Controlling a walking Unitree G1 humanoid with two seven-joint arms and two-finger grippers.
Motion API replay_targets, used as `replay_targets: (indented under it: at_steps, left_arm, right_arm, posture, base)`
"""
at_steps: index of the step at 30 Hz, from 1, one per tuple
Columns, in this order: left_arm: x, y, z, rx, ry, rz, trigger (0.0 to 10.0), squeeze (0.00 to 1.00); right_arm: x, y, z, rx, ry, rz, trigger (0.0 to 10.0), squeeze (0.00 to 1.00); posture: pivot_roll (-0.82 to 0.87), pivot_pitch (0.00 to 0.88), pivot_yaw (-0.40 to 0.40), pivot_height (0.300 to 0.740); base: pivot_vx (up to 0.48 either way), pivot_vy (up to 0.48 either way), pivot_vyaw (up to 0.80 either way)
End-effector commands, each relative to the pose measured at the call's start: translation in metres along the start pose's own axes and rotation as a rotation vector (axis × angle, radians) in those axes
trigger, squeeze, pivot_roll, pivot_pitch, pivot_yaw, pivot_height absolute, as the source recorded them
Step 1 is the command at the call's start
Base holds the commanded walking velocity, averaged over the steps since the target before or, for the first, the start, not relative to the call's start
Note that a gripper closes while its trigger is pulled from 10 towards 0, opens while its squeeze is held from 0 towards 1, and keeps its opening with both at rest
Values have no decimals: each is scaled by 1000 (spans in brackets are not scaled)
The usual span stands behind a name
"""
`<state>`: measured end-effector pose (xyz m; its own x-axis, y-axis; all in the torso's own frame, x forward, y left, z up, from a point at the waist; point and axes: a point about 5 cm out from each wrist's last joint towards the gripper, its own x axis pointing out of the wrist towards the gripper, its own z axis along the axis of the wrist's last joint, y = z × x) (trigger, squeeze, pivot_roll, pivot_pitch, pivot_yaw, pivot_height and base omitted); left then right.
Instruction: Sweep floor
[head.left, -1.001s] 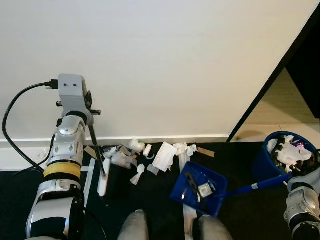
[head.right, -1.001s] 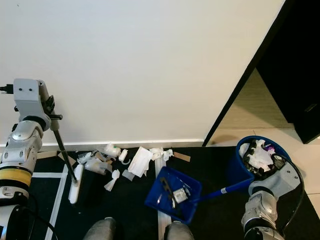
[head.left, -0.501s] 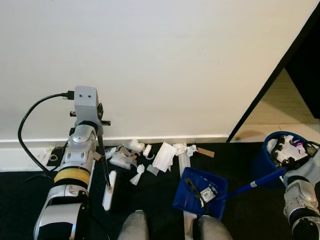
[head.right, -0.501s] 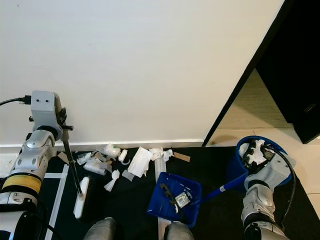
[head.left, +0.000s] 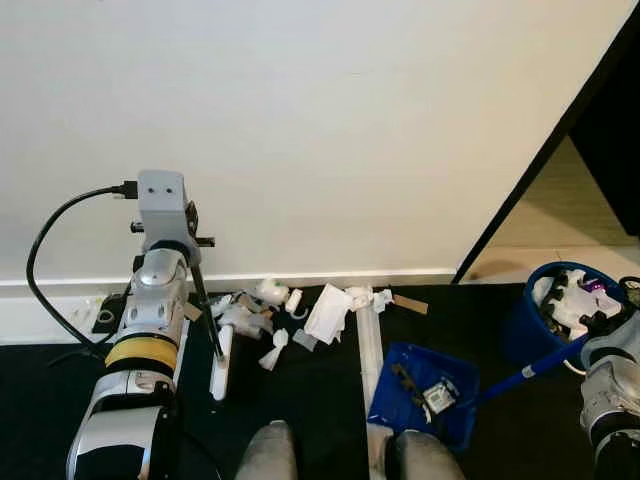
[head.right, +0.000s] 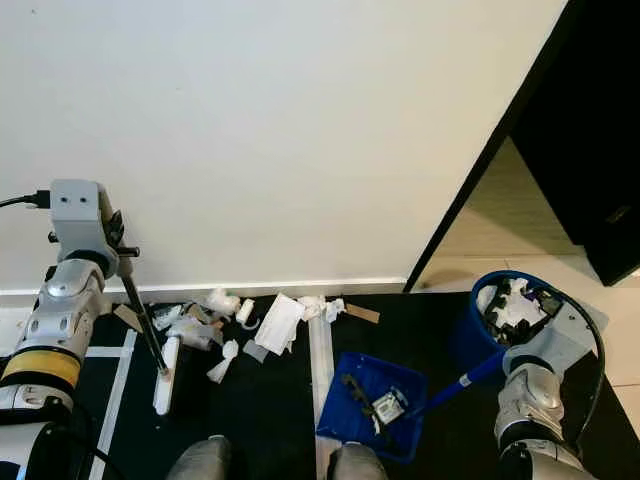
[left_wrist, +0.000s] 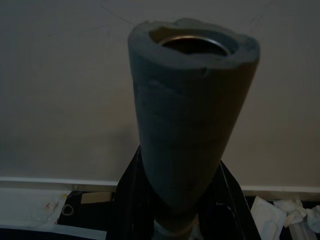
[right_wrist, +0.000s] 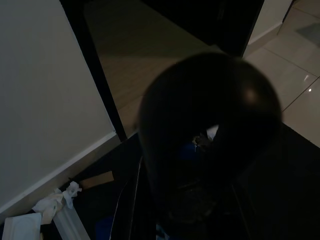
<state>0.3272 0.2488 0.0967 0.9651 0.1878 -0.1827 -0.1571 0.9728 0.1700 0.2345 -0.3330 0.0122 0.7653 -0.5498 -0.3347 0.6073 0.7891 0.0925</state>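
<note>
Several paper scraps (head.left: 330, 312) lie on the dark floor (head.left: 300, 400) along the wall's skirting; your left end effector (head.left: 193, 262) clamps the broom (head.left: 219, 360), your right end effector's fingers, whether apart or together, cannot be told. Draw low strokes rightward toward the blue dustpan (head.left: 425, 395).

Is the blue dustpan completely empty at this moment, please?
No, the blue dustpan already holds a few scraps of litter.
</note>
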Motion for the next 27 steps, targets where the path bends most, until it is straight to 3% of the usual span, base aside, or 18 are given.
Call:
replay_targets:
  at_steps: [1,15,19,23,27]
  left_arm:
    - [-2,0,2,0,-25,13,10000,0]
    - [-2,5,0,-19,-26,43,10000,0]
    - [0,-5,-29,-72,53,-10,10000,0]
    - [4,-7,-9,-62,-51,-3,10000,0]
    - [4,1,-10,-65,-42,38,10000,0]
  right_arm:
    - [1,4,2,12,-4,14,10000,0]
    - [0,11,-3,25,22,40,10000,0]
    - [1,29,-7,88,67,109,10000,0]
    - [6,32,4,103,32,128,10000,0]
    - [3,36,-1,121,36,144,10000,0]
  posture:
    - [72,11,-16,740]
    - [78,9,-18,740]
    - [87,0,-7,740]
    - [77,5,-7,740]
    - [75,3,3,740]
  base:
    - [0,0,0]
    - [0,0,0]
    - [0,0,0]
    - [0,0,0]
    - [0,0,0]
